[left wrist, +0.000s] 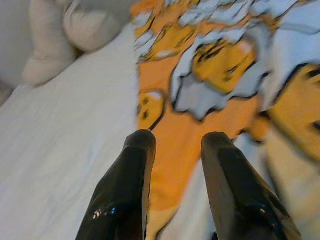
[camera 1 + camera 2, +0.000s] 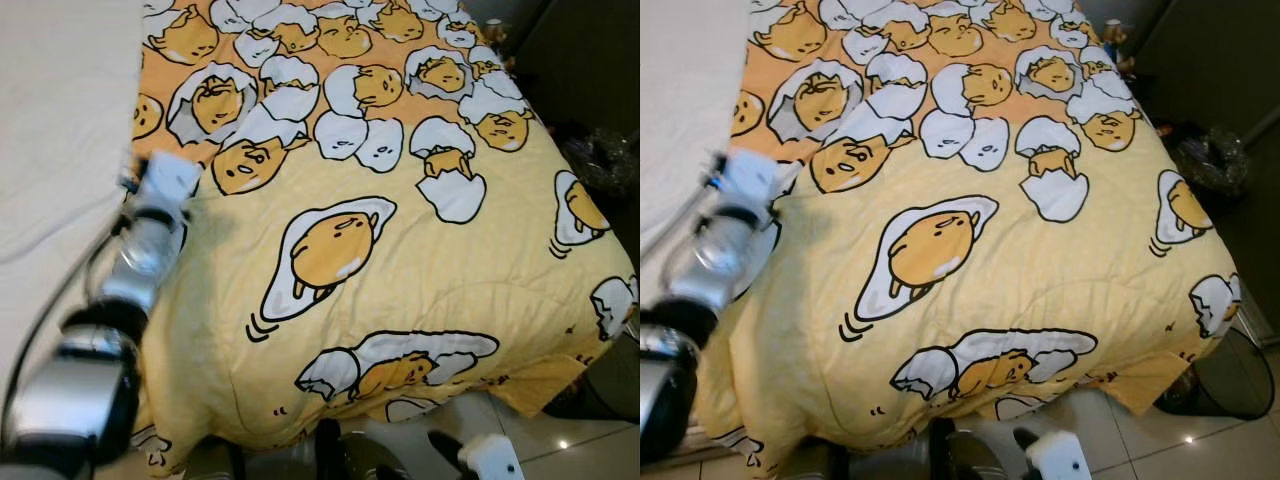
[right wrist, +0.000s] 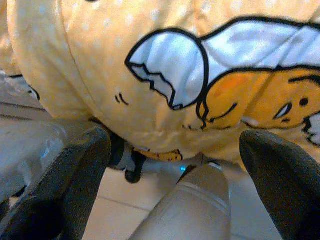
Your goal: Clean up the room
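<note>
The quilt (image 2: pixel 400 290) is looking soft, puffy and light for its bulk, so I am judging that it will sag and drag rather than lift as one piece, and its smooth cotton-like cover may be slipping through a loose pinch. The best hold, I am guessing, is along its left edge or at a corner, where a fold of cloth can be gathered, rather than out on the flat middle. It is lying spread over the bed, covering the right and near part and drooping over the near end toward the tiled floor (image 2: pixel 560 445), while the bare white sheet (image 2: pixel 60 120) is showing on the left. The cover is pale yellow, turning orange at the far end, and printed all over with cartoon egg-yolk figures in cracked white shells. The left hand (image 1: pixel 177 150) is reaching out over the quilt's left edge, right where it is meeting the sheet, with its two black fingers spread and pinching nothing; pale pillows (image 1: pixel 65 35) are lying beyond it at the far end. The right hand (image 3: pixel 175 165) is hanging low by the near end of the bed, fingers wide apart and empty, with the drooping hem just ahead of it.
</note>
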{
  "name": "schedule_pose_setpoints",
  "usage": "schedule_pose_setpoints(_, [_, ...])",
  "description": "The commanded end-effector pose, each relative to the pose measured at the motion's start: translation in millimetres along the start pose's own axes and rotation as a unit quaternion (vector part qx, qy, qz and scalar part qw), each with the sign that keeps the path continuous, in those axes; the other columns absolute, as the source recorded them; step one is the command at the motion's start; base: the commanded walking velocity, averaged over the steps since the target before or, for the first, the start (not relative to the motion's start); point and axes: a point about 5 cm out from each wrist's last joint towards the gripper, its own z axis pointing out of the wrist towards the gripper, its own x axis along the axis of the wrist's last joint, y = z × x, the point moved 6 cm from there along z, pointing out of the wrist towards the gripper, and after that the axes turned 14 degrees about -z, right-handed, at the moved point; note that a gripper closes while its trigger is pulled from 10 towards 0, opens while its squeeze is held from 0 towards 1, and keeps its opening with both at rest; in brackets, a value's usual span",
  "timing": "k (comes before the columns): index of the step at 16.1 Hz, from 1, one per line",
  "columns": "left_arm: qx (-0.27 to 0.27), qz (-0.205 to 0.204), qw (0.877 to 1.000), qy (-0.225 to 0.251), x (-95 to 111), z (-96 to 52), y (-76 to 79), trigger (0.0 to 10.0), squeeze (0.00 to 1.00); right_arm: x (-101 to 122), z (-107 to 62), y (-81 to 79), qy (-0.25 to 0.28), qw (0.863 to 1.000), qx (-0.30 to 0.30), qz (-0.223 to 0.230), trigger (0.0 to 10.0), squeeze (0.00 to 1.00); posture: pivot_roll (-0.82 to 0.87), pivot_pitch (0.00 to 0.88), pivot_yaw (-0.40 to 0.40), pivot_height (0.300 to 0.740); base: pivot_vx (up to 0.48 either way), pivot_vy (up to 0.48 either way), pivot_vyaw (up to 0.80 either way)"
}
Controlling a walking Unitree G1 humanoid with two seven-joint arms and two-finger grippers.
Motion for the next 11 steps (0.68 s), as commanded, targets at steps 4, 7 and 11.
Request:
schedule_pose_setpoints(4, [0.026,0.005,0.995,-0.095,-42,-9.5,-7.3,10.0,0.00,-5,-14.6,-6.3,-0.018,1.000,-0.005,0.004,10.0,0.00,-0.20,0.318,-0.135,0.740,0.000,0.000,0.00])
schedule_pose_setpoints(7, [0.012,0.003,0.993,-0.118,-46,-8.5,-2.4,10.0,0.00,-10,-25.0,-11.6,-0.033,0.999,-0.005,0.010,10.0,0.00,-0.23,0.343,-0.147,0.740,0.000,0.000,0.00])
schedule_pose_setpoints(11, [-0.043,0.013,0.991,-0.129,-39,-5.4,25.3,10.0,0.00,-12,-34.5,-16.2,-0.046,0.999,0.004,0.010,10.0,0.00,-0.25,0.360,-0.159,0.740,0.000,0.000,0.00])
